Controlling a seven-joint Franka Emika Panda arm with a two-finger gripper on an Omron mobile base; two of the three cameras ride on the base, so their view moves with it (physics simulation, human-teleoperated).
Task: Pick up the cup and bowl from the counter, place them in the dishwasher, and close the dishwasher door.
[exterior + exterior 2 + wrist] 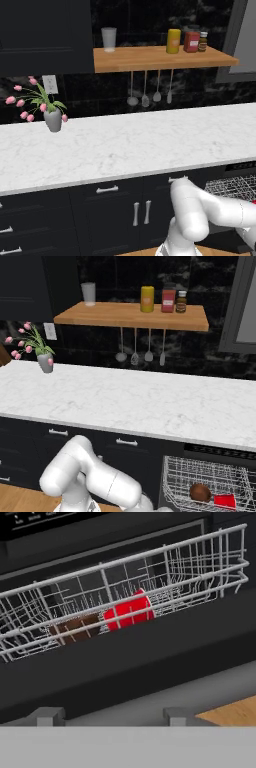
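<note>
The red cup (129,611) and brown bowl (75,628) are lying side by side in the dishwasher's wire rack (200,567). The gripper (107,716), jaws standing wide and empty, is hanging just outside the dishwasher door (150,657); it should be catching the door's edge squarely and lifting steadily.

Upper centre of my left base view, I see a wooden shelf (165,57) carrying a grey tumbler (108,39), a yellow canister (173,41), a red box (191,42) and a small brown jar (202,42). Four utensils (150,90) hang under it. At the left edge stands a grey vase of pink flowers (52,119).
</note>
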